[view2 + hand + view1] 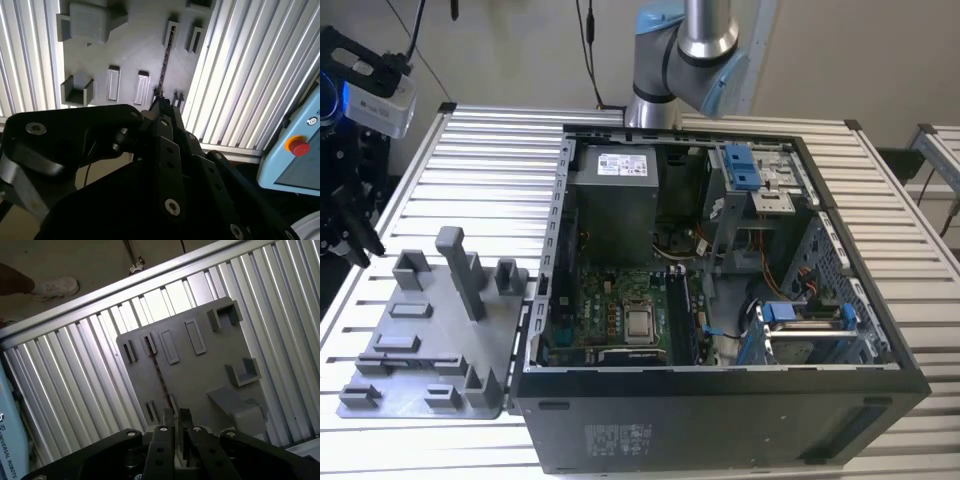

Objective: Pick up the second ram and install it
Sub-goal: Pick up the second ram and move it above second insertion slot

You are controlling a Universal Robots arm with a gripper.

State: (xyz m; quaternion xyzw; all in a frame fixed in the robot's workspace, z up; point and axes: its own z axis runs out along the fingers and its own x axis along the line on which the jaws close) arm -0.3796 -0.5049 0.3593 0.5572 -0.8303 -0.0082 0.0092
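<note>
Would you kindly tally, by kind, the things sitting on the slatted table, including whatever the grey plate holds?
computer case: 1
grey holder plate: 1
second ram, standing on edge in the plate: 1
Total: 3
</note>
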